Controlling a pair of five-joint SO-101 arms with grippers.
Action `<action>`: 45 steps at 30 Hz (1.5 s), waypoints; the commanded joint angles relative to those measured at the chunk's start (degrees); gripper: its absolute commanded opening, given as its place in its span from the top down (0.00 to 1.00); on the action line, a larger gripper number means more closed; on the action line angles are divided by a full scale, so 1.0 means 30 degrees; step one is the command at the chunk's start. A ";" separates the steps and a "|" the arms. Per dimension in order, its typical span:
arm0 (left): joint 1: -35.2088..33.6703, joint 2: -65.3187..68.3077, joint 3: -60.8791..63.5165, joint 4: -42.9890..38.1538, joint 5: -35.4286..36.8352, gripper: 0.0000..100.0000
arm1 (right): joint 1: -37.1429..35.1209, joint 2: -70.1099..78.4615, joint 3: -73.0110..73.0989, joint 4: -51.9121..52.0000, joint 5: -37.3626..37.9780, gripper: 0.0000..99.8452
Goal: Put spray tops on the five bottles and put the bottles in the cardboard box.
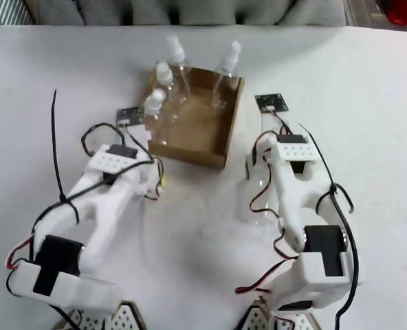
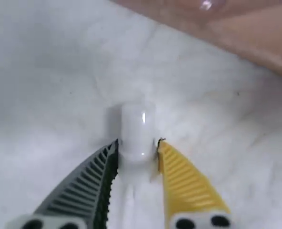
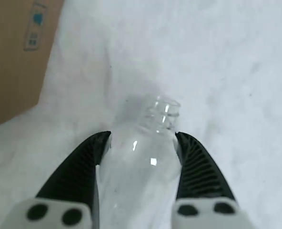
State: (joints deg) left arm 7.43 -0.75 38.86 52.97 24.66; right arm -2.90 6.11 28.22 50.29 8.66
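A white spray top point(image 2: 137, 125) lies on the white table, and my left gripper point(image 2: 137, 144) is shut on it, grey and yellow tips pressed to its sides. In the high view this gripper point(image 1: 159, 183) sits just left of the cardboard box's point(image 1: 193, 152) near corner. My right gripper point(image 3: 143, 139) is shut on a clear bottle point(image 3: 148, 164) whose threaded neck point(image 3: 163, 112) is bare. That bottle point(image 1: 261, 203) lies low beside the right arm, right of the box. Several capped bottles point(image 1: 163, 77) stand in the box.
The box wall shows as a brown edge in the left wrist view point(image 2: 255, 33) and the right wrist view point(image 3: 12, 57). Two small circuit boards point(image 1: 271, 103) point(image 1: 128, 115) with wires sit beside the box. Bare table lies between the arms.
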 commanded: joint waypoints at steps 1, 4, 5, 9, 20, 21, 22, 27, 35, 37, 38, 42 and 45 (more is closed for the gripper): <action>0.0337 -0.0103 -0.0088 -0.0352 0.0000 0.98 | -0.0044 -0.0132 -0.0674 0.0073 0.0147 0.98; 0.0308 -0.0190 -0.0147 -0.0352 -0.0733 0.97 | 0.0015 -0.0249 -0.0703 0.0484 0.0176 0.98; 0.0220 -0.0190 -0.0205 -0.0352 -0.0791 0.98 | 0.0015 -0.0366 -0.0703 0.0630 0.0176 0.98; 0.0161 -0.0249 -0.0498 -0.0264 -0.0791 0.98 | 0.0015 -0.1421 -0.0527 0.1011 0.0117 0.98; -0.0747 -0.0278 -0.0967 -0.0205 -0.0938 0.98 | 0.0337 -0.5114 -0.0527 0.1568 0.0205 0.98; -0.0894 -0.0308 -0.1026 -0.0234 -0.0938 0.98 | 0.0366 -0.5612 -0.0527 0.1773 0.0205 0.98; -0.1040 -0.0513 -0.1055 -0.0234 -0.0938 0.98 | 0.0366 -0.6139 -0.0527 0.1978 0.0205 0.98; -0.1040 -0.1949 -0.0147 -0.0410 -0.0938 0.98 | -0.0132 -0.8454 -0.0557 0.1949 0.0205 0.98; -0.1128 -0.2857 0.0440 -0.0996 -0.0967 0.98 | -0.0190 -0.9333 -0.0498 -0.2711 0.0147 0.98; -0.1392 -0.2974 0.0469 -0.0996 -0.0967 0.98 | -0.0220 -0.9099 -0.0498 -0.3619 0.0059 0.98; -0.1509 -0.3004 0.0469 -0.0996 -0.0967 0.98 | -0.0190 -0.8923 -0.0498 -0.4352 0.0059 0.98; -0.1538 -0.3004 0.0469 -0.1026 -0.0967 0.98 | -0.0161 -0.8278 -0.0498 -0.9040 0.0029 0.98; -0.1538 -0.3004 0.0469 -0.1026 -0.0967 0.98 | -0.0630 -0.8249 -0.0498 -1.1267 0.0029 0.98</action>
State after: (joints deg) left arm 3.74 -6.64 40.70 51.12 22.55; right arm -2.73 -17.71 28.40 23.47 8.66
